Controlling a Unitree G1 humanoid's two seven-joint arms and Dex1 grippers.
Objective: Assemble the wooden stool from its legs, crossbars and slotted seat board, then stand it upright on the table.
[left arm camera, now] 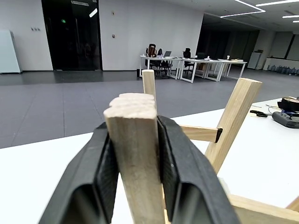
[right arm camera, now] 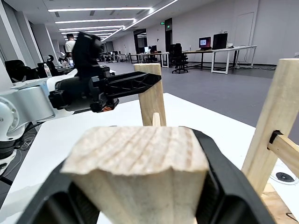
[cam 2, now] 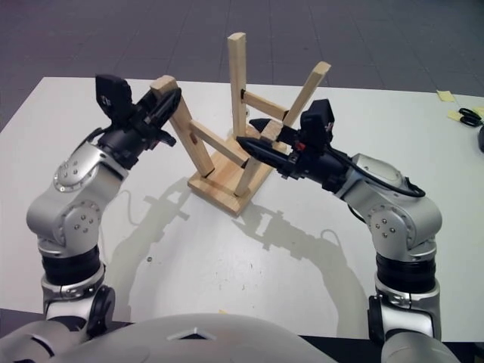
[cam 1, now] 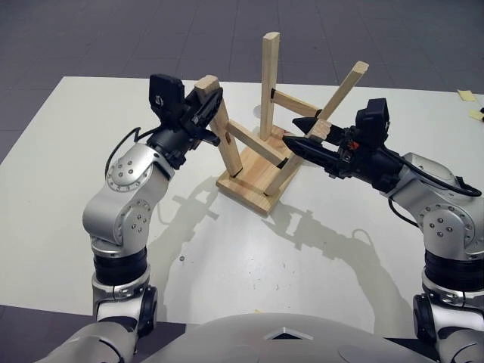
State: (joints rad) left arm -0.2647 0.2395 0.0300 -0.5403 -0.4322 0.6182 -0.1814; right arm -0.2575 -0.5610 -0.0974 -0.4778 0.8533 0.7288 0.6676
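Clamping stool (cam 1: 253,142) legs: left pincer (cam 1: 210,98), right pincer (cam 1: 297,131); seat board (cam 1: 246,187) slots hidden.

The stool (cam 1: 249,185) is showing pale blond wood, with fine straight grain running across its cut leg end (right arm camera: 140,154). The left gripper (cam 1: 210,104) and right gripper (cam 1: 296,131) are showing matte black, and the arms (cam 1: 132,189) are gleaming silver-grey. The table (cam 1: 76,189) is lying plain white, with yellow notes (cam 1: 466,95) sitting at its right edge.
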